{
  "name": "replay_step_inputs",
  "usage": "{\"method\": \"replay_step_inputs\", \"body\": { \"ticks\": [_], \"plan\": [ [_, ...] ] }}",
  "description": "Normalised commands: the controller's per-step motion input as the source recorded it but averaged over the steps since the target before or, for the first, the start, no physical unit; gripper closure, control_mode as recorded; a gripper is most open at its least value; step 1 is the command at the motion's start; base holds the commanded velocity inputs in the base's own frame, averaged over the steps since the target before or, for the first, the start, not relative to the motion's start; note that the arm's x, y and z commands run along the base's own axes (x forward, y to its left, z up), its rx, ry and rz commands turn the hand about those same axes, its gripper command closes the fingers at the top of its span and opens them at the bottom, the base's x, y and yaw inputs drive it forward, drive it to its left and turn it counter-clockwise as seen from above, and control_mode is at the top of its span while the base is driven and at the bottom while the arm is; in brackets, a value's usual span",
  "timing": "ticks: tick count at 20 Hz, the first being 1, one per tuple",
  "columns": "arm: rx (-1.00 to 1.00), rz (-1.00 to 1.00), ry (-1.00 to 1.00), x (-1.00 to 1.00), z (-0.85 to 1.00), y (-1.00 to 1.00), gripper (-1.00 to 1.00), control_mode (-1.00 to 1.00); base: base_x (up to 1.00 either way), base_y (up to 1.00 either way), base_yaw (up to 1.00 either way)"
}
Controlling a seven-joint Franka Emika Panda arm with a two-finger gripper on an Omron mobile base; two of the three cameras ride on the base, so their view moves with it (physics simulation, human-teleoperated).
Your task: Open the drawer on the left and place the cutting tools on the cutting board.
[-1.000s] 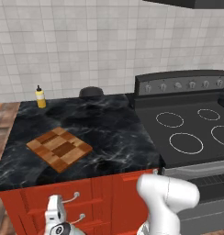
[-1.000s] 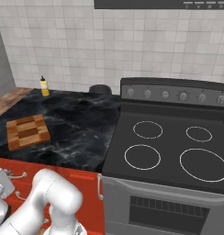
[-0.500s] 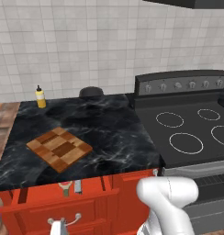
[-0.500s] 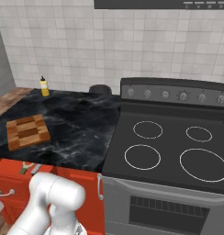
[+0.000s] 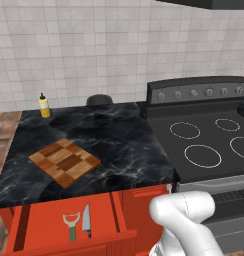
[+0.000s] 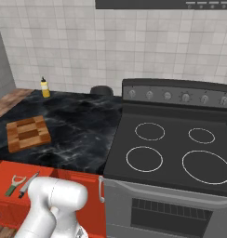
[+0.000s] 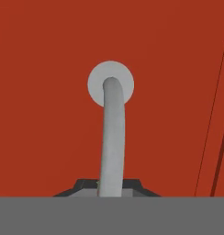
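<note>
The drawer (image 5: 46, 222) stands pulled out below the counter's front edge. In it lie the cutting tools side by side: a green-handled peeler (image 5: 71, 226) and a small knife (image 5: 86, 220), the peeler (image 6: 15, 184) and knife (image 6: 29, 183) also showing from the right base view. The checkered cutting board (image 5: 65, 161) rests on the dark counter, bare. In the hand view my gripper (image 7: 110, 189) is shut on the drawer's curved silver handle (image 7: 111, 133), close against the red drawer front (image 7: 45, 92).
A yellow bottle (image 5: 43, 106) and a dark round object (image 5: 99, 100) stand at the counter's back by the tiled wall. The black stove (image 5: 209, 145) adjoins the counter on the right. My white arm (image 5: 181, 220) rises in front of the cabinets.
The drawer has slid out toward me, uncovering the peeler and knife. My hand has moved back and down with the handle, below the base views.
</note>
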Motion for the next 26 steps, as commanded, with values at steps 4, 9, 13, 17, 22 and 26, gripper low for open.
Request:
{"method": "replay_step_inputs", "body": {
  "ticks": [4,9,13,17,22,26],
  "plan": [
    [0.0,0.0,0.0,-0.81,0.0,0.0,1.0,-1.0,0.0,0.0,0.0],
    [0.0,0.0,0.0,-0.05,0.0,0.0,-1.0,-1.0,0.0,0.0,0.0],
    [0.0,0.0,0.0,-0.7,0.0,-0.08,-1.0,-1.0,0.0,0.0,0.0],
    [0.07,0.0,0.0,-1.0,0.01,-0.27,-1.0,-1.0,0.0,0.0,0.0],
    [0.09,0.0,0.0,-1.0,0.18,-0.3,-1.0,-1.0,0.0,0.0,0.0],
    [0.1,-0.04,0.0,-1.0,0.4,-0.35,-1.0,-1.0,0.0,0.0,0.0]
  ]
}}
